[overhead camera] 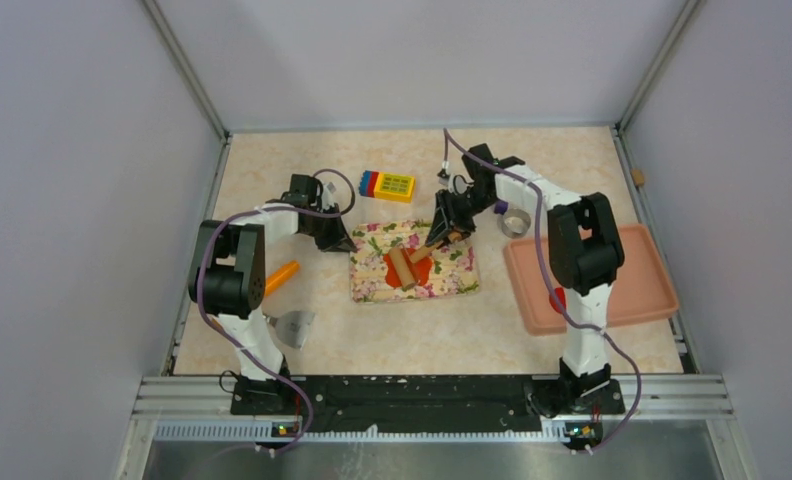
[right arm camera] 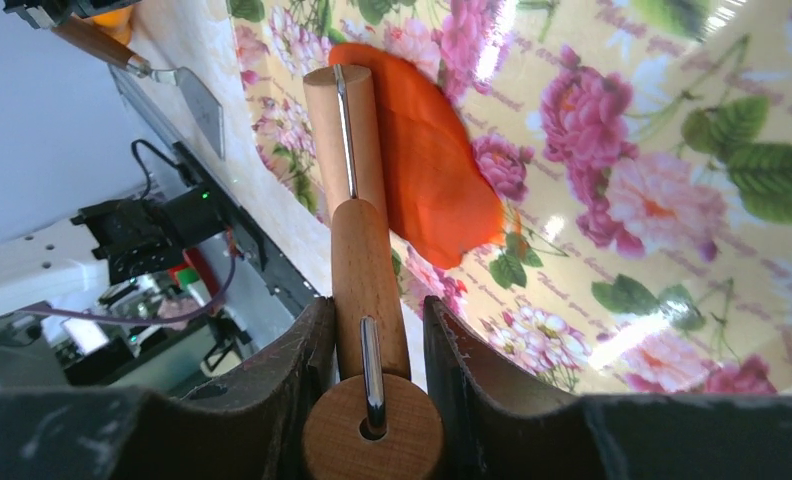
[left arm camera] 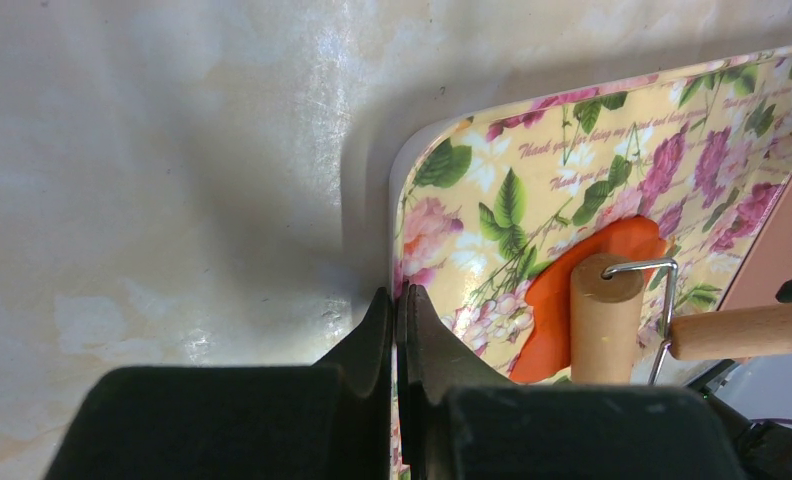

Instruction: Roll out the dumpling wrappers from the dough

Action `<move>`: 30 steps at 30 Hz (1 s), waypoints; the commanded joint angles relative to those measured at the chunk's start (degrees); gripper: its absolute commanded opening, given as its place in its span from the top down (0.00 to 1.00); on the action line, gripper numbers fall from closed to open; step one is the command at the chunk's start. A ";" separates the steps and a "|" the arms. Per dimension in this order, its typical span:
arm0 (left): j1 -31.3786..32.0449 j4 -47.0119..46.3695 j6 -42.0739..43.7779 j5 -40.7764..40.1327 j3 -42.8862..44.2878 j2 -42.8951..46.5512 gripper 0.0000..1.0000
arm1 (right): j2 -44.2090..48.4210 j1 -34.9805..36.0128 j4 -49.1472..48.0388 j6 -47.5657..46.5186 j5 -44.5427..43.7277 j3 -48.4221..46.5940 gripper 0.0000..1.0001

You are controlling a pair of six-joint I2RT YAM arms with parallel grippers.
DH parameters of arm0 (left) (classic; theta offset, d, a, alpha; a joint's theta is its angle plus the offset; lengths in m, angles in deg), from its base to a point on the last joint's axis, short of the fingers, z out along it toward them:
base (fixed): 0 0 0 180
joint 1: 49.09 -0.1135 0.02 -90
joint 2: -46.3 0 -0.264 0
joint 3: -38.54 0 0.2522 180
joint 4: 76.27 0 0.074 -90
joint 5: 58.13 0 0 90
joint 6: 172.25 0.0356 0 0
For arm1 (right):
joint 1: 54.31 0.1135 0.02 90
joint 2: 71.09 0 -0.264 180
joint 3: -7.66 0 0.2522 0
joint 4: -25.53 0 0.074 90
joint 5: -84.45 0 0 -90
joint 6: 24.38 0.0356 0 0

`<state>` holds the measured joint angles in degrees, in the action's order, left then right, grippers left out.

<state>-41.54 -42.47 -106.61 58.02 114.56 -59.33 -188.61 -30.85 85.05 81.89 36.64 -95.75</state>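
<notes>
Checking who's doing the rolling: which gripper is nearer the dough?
Right. The right gripper holds the rolling pin by its handle just beside the dough, with the roller lying on it. The left gripper sits shut at the floral board's left edge, farther off.

Wooden roller (right arm camera: 362, 240) matt; floral board (right arm camera: 672, 120) glossy; dough (right arm camera: 427, 160) smooth.

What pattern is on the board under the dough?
Board: pink roses, green leaves on pale yellow; clearest from right wrist.

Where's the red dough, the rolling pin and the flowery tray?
dough (right arm camera: 427, 160): right wrist view, middle of patch.
rolling pin (right arm camera: 324, 140): right wrist view, wooden roller.
flowery tray (left arm camera: 572, 140): left wrist view, right side.
</notes>
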 commanded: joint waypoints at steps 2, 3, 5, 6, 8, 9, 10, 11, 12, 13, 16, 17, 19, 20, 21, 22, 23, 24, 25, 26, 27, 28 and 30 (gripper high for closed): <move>0.01 0.88 -0.33 -2.07 0.16 -0.89 1.00 | -8.54 2.43 0.69 -1.90 -15.53 -1.06 1.00; 0.01 0.86 -0.41 -2.24 0.07 -0.70 1.00 | -8.82 2.95 0.58 -1.94 -15.89 -1.32 1.00; 0.01 0.80 -0.43 -2.36 -0.11 -0.55 1.00 | -9.33 4.03 0.04 -1.51 -16.10 -1.47 1.00; 0.01 0.73 -0.43 -2.40 -0.20 -0.46 1.00 | -9.44 4.59 -0.17 -1.37 -16.05 -1.68 1.00; -0.02 0.63 -0.43 -2.42 -0.30 -0.43 1.00 | -9.63 5.68 -0.72 -1.30 -15.74 -2.63 1.00; -0.07 0.62 -0.43 -2.37 -0.30 -0.50 1.00 | -9.64 6.24 -1.04 -1.11 -15.60 -3.23 1.00; -0.08 0.54 -0.43 -2.38 -0.29 -0.51 1.00 | -9.66 6.79 -1.35 -1.03 -15.36 -4.05 1.00; -0.08 0.46 -0.43 -2.36 -0.23 -0.61 1.00 | -9.66 7.30 -1.67 -1.17 -15.00 -4.91 1.00; -0.08 0.45 -0.43 -2.34 -0.21 -0.69 1.00 | -9.41 7.76 -2.11 -1.30 -14.54 -5.85 1.00; -0.12 0.45 -0.43 -2.33 -0.17 -0.71 1.00 | -9.21 8.13 -2.54 -1.57 -13.83 -6.72 1.00; -0.17 0.45 -0.35 -2.08 -0.10 -0.57 1.00 | -7.10 8.53 -4.42 -1.52 -8.37 -9.25 1.00; -0.17 0.45 -0.23 -1.96 -0.04 -0.53 1.00 | -5.88 8.48 -4.93 -1.53 -6.14 -10.34 1.00; -0.17 0.38 0.21 -1.73 -0.17 -0.54 1.00 | -3.17 8.27 -4.97 -2.48 -0.86 -12.60 1.00; -0.17 0.36 0.27 -1.69 -0.33 -0.55 1.00 | -1.49 7.96 -8.55 -3.10 1.02 -13.41 1.00; -0.17 0.24 0.39 -1.59 -0.49 -0.48 1.00 | 0.17 7.59 -5.04 -3.37 2.90 -13.70 1.00; -0.17 0.00 0.57 -1.36 -0.74 -0.40 1.00 | 1.76 6.84 -4.49 -3.33 4.93 -13.46 1.00; -0.17 -0.11 0.76 -1.28 -0.88 -0.38 1.00 | 2.90 5.96 -4.12 -3.00 6.48 -12.93 1.00; -0.15 -0.16 0.92 -1.28 -1.04 -0.33 1.00 | 4.17 5.11 -3.74 -2.66 7.29 -11.45 1.00; -0.11 -0.17 1.16 -1.40 -1.08 -0.41 1.00 | 5.27 4.17 -3.29 -2.68 7.66 -10.02 1.00; -0.16 -0.17 1.35 -1.45 -1.09 -0.45 1.00 | 5.88 3.46 -2.41 -3.70 7.33 -8.89 1.00; -0.17 -0.17 1.53 -1.45 -1.04 -0.54 1.00 | 6.29 2.83 -0.70 -5.02 5.79 -8.08 1.00; -0.17 -0.17 1.65 -1.48 -0.82 -0.65 1.00 | 6.41 2.22 0.58 -5.99 4.25 -7.16 1.00; -0.17 -0.08 1.81 -1.18 -0.41 -0.78 1.00 | 6.32 0.99 1.21 -6.20 3.13 -5.61 1.00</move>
<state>-41.56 -42.52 -106.08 58.13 114.53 -59.33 -186.27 -27.44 83.50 78.35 39.92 -103.77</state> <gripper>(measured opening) 0.015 0.331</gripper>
